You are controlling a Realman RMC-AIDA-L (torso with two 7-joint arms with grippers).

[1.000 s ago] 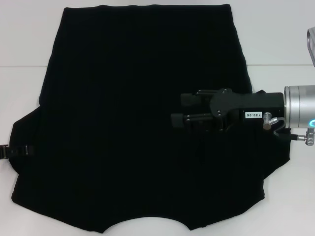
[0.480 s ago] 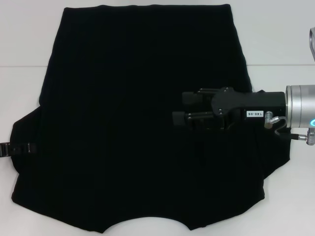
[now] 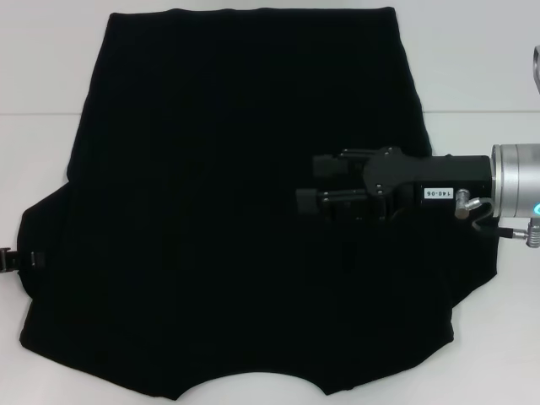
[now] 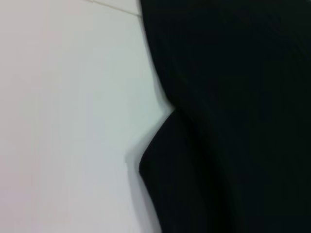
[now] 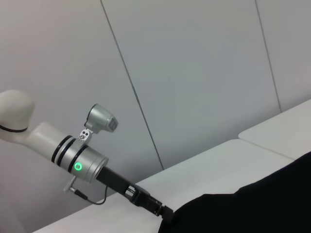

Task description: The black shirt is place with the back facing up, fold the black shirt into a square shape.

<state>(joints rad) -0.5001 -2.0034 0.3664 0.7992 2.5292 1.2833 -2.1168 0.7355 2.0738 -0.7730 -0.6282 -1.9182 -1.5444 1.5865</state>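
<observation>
The black shirt (image 3: 245,211) lies spread flat on the white counter (image 3: 42,152), with its straight hem at the far side and the curved neckline at the near edge, toward the robot. It covers most of the counter, and no fold is made in it so far. This flat spreading is probably on purpose, because a smooth cloth gives clean edges to pinch.

The right claw (image 3: 308,181) reaches in from the right side and hangs over the right part of the shirt, its fingers pointing to the left. The 2 fingers stand apart, with nothing between them; whether they touch the cloth, the head view does not tell.

The left claw (image 3: 18,258) is at the end of the left sleeve, only a small part of it visible at the edge of the cloth (the right wrist view shows it at the shirt's edge too). It is not yet pinching the sleeve; whether its fingers are spread cannot be told. The position suggests it is there to take the sleeve for a first fold inward.
</observation>
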